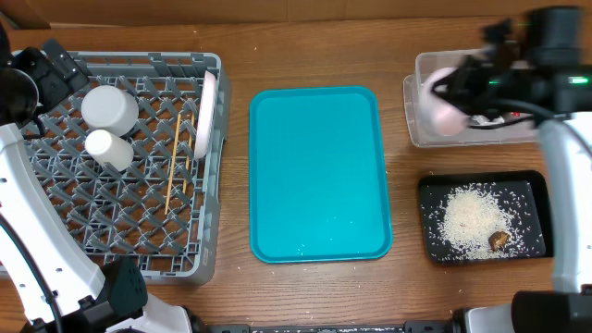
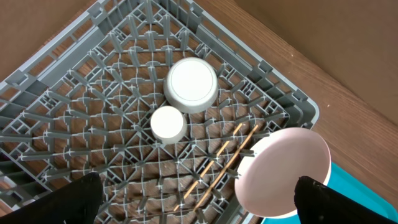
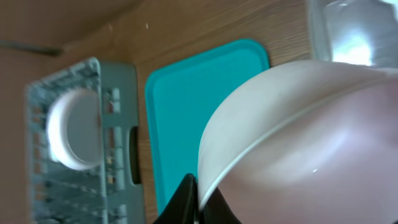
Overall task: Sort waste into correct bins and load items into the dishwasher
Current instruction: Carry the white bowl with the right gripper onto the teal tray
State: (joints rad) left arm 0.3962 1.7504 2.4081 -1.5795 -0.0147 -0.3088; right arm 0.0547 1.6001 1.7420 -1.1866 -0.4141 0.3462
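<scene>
The main risk lies with the small white round bowl. The right gripper pinches it by the rim alone, jaws closed on the thin wall, and it hangs tipped above the clear plastic rectangular tub at 2 o'clock on the table. Such a pinch on smooth ware could let the bowl swivel or slip, and anything it tips out could land on the wood beside the tub. To reach the large square grey plastic dish rack at 9 o'clock, the bowl would have to clear the white round plate, which stands on edge against the rack's 3 o'clock wall. A knock there could topple the plate. The left gripper hovers over the rack, jaws spread wide with nothing in them, and could block that delivery. The rack also holds a seemingly upturned white bowl, a white cup just at its 6 o'clock, and a pair of thin light wooden chopsticks lying flat on the lattice. The shallow black rectangular tray at 4 o'clock holds small white rice-like grains and a brown food scrap. The teal serving tray at centre carries no dish or wrapper. The bowl and arm hide what is in the tub.
</scene>
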